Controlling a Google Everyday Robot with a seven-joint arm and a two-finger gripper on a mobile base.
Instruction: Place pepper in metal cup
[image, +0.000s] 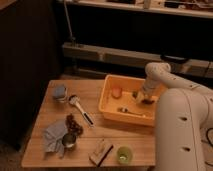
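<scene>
Jaws of my gripper (142, 98) stand released, down low inside the yellow bin (104, 107) at its right end, and the pepper sits between them. My pepper (125, 111) lies on the bin floor right at the tips of the jaws.

Biggest thing in my view is the robot's own white body (182, 127), smooth and rounded, filling the right side, with the white arm (164, 75) bending down from it into the bin. Next comes the desk (42, 117), a pale wooden top with a visible grain. The bin is a rectangular plastic tub with upright walls, resting on the right part of the desk.

On the left half a crumpled blue-grey cloth (53, 136) lies near the front edge. A utensil with a white handle (81, 109) lies slantwise in the middle. The metal cup (69, 140) stands just beside the cloth, round, dull silver, dark inside, well apart from the bin. A dark red grape bunch (74, 123) sits just behind it. A light green plastic cup (123, 154) stands at the front edge.

In the bin, a small orange round item (116, 92) rests near the back. The pepper itself is thin, dark and elongated, lying roughly flat.
</scene>
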